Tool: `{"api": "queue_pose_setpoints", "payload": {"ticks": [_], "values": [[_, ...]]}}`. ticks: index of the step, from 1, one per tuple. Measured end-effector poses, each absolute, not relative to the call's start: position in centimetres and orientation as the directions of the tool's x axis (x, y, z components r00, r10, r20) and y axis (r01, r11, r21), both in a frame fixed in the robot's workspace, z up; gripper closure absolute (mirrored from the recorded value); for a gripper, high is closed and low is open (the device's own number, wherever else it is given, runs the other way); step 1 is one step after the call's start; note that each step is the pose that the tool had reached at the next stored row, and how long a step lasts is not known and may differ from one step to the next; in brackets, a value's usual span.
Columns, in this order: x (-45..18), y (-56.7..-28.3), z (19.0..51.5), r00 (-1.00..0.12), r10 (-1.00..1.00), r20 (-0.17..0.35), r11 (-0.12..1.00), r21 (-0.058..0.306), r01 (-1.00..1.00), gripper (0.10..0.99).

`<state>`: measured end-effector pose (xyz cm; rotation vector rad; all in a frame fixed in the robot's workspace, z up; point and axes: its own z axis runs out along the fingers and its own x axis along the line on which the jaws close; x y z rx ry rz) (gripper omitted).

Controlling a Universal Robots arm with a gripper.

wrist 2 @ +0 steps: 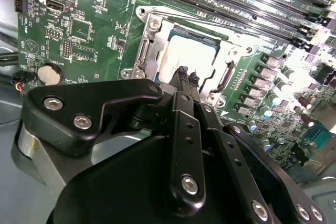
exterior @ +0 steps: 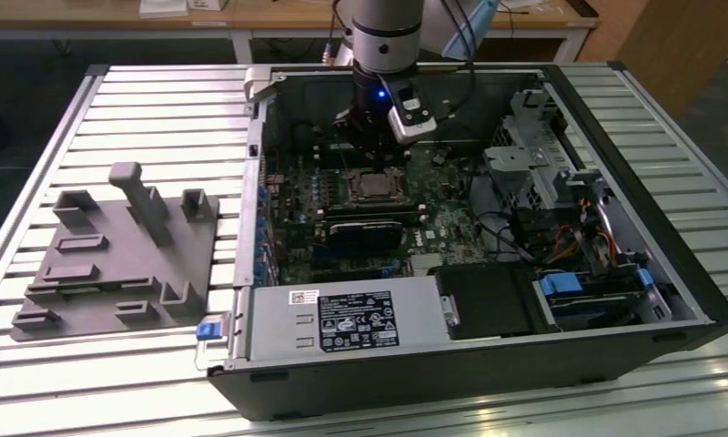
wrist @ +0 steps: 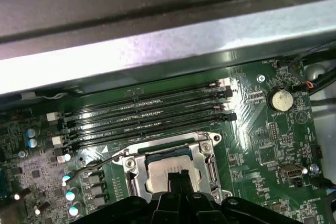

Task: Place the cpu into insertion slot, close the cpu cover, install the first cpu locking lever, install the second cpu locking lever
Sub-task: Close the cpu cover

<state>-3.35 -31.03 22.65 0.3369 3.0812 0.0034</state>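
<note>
The cpu [wrist 2: 189, 53], a dull silver square, lies flat in the insertion slot on the green motherboard; in the exterior view the cpu [exterior: 370, 185] sits under the arm. The cpu cover [wrist 2: 143, 53], a silvery frame, lies down around it, also seen as the cover [wrist: 209, 157] in the first wrist view. A thin wire locking lever [wrist: 100, 164] sticks out sideways from the socket; another wire [wrist 2: 194, 24] runs along the socket's edge. I cannot tell whether either is latched. My gripper [wrist 2: 186, 74] hangs just above the cpu, shut, with nothing between its fingers.
Black memory slots [wrist: 147, 111] run beside the socket, and a coin battery [wrist: 279, 99] sits further off. A black card [exterior: 367, 232], the power supply [exterior: 346, 319] and a drive cage [exterior: 534, 173] crowd the case. A grey fixture plate [exterior: 109, 255] lies at the exterior view's left.
</note>
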Motion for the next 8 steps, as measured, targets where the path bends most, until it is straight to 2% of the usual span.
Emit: {"api": "queue_pose_setpoints", "payload": {"ticks": [8], "values": [[-3.35,-31.03,23.35,-0.976,0.215,-0.042,0.977,0.007,0.215,0.980]]}}
